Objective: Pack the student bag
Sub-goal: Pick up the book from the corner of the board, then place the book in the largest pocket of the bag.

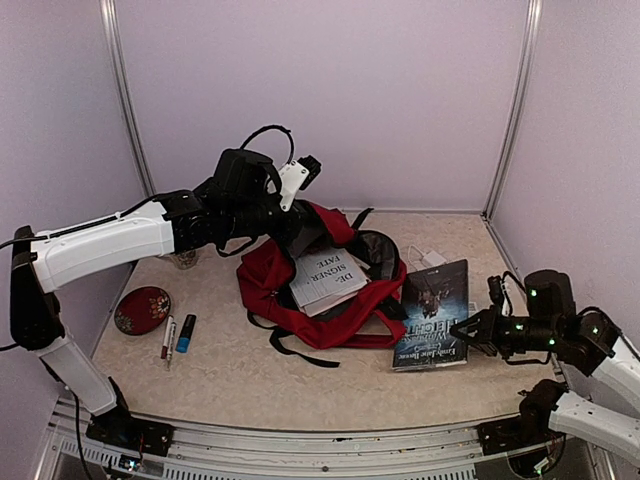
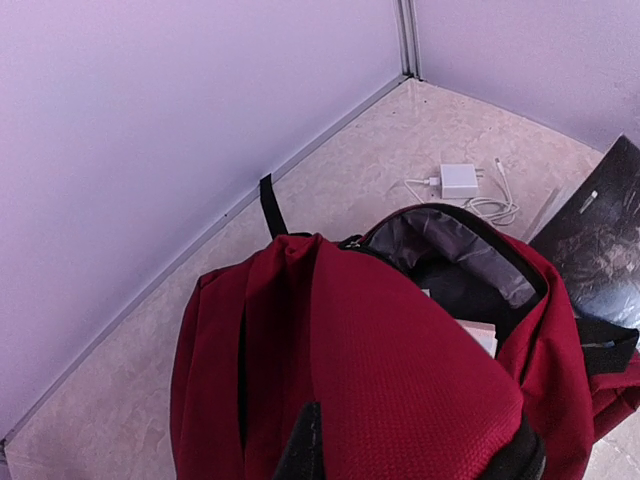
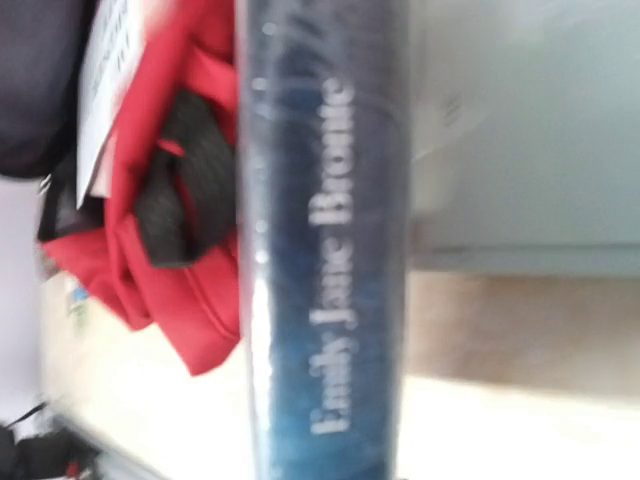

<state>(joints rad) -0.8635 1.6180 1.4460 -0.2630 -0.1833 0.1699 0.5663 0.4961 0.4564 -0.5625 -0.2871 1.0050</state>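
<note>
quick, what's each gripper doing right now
left gripper: closed, holding the student bag by its red fabric
right gripper: closed on the edge of the blue book

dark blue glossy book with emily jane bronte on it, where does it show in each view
top external: the dark blue glossy book lies right of centre, against the right side of the dark-red fabric backpack.
left wrist: only a corner of it, at the right edge, beyond the backpack.
right wrist: a blurred upright band down the centre, the backpack to its left.
shared landmark: the backpack.
</note>
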